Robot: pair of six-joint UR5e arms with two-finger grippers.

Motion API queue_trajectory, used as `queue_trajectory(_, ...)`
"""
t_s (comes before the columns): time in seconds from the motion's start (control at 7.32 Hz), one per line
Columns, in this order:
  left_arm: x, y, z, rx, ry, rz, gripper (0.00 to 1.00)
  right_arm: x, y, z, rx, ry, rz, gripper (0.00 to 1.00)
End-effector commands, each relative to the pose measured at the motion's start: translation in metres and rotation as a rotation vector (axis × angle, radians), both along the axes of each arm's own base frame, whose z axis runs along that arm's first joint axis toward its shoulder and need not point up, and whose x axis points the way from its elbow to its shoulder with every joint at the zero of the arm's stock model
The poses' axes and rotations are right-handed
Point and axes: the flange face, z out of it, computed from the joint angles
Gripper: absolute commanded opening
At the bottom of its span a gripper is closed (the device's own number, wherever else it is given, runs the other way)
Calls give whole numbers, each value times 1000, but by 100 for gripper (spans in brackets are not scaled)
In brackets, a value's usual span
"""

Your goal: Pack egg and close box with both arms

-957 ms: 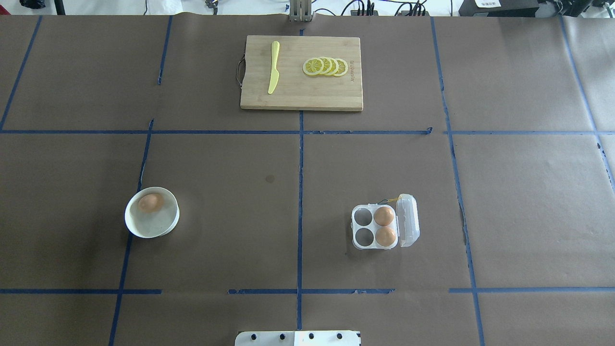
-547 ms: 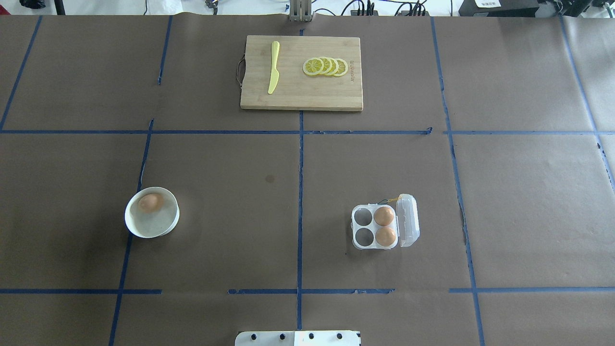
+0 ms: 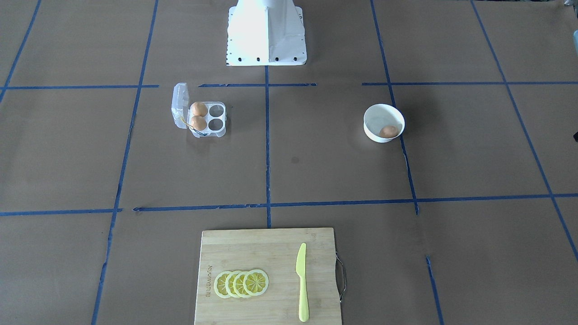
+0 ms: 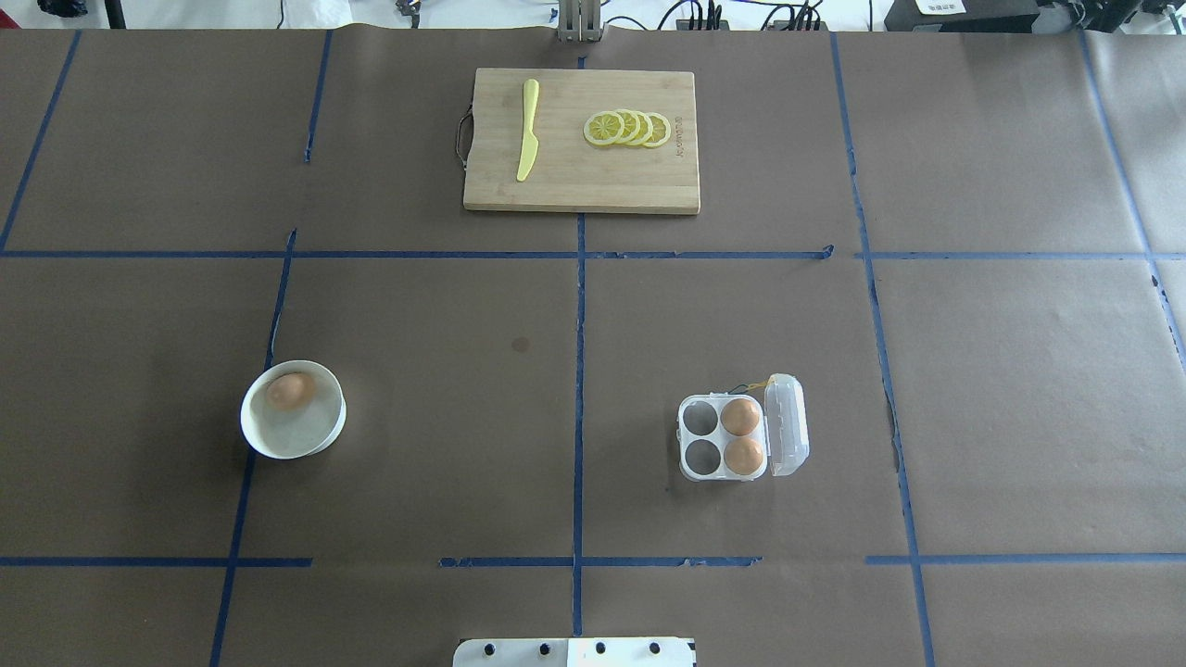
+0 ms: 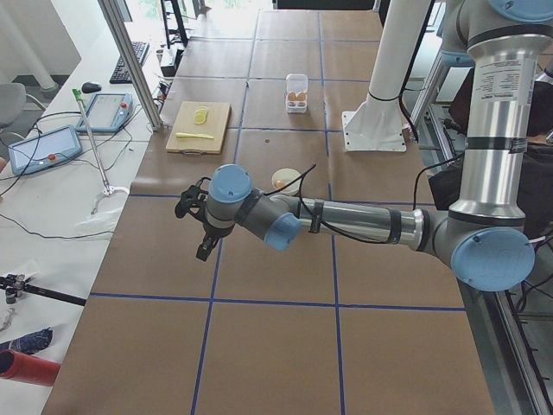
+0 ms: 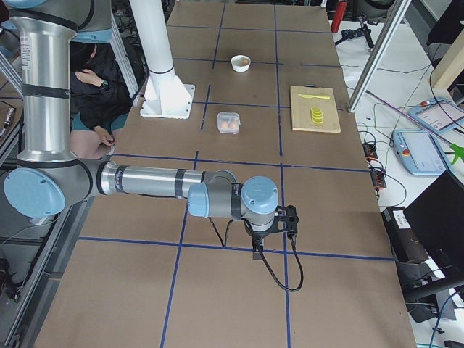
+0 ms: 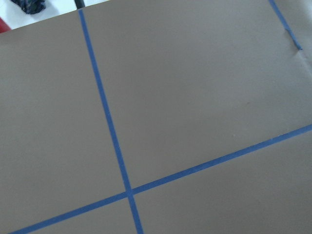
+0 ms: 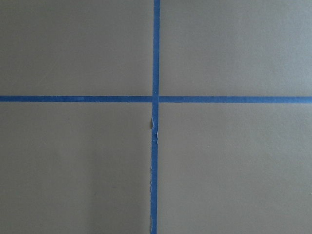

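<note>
While the egg point(image 4: 290, 391) lies in the bowl point(image 4: 246, 428), apart from the open box point(image 4: 723, 437), the board point(image 4: 574, 190) bears an unreadable stamp point(image 4: 678, 137), and neither left gripper point(image 5: 204, 250) nor right gripper point(image 6: 256, 250) is clenched.

box point(image 4: 722, 437): clear, glossy plastic
bowl point(image 4: 296, 432): white, smooth, glossy
board point(image 4: 574, 185): matt wood
table point(image 4: 417, 417): matt brown paper

Bright, even light and sharp focus in most views. The bowl point(image 3: 377, 118) throws a soft, wide shadow on its side away from the box point(image 3: 217, 123). Nearer the robot than the bowl, the white base point(image 3: 266, 40) glares, washed out.
</note>
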Motion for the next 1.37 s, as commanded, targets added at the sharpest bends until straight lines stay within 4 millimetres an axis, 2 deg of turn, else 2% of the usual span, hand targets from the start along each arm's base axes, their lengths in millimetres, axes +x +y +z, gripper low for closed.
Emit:
queue_trajectory(0.0,68,-15,-55,46,54,77,100,-1,-18,-18,65,-22,-4,100)
queue_trajectory(0.14,73,-21,-76,79,75,92,100,-1,-17,-13,52,-26,-4,100)
queue_trajectory(0.27,105,-9,-91,88,132,180,100,-2,-18,-11,52,-21,-7,100)
queue_trajectory(0.41,140,2,-110,31,134,128,100,-4,-16,-8,45,-26,-8,100)
queue_trajectory(0.55,187,25,-139,-44,153,55,100,-11,-17,-8,44,-27,-22,100)
queue_trajectory(0.68,220,50,-157,-112,179,8,100,-17,-19,-9,49,-25,-37,100)
queue_trajectory(0.82,228,78,-153,-158,183,20,100,-20,-20,-10,52,-25,-42,100)
queue_trajectory(0.96,221,112,-147,-183,169,7,100,-20,-20,-11,54,-25,-42,100)
queue_trajectory(1.09,230,138,-140,-236,154,-33,100,-20,-20,-11,53,-27,-41,100)
queue_trajectory(1.23,260,154,-137,-291,145,-80,100,-20,-20,-11,52,-28,-40,100)
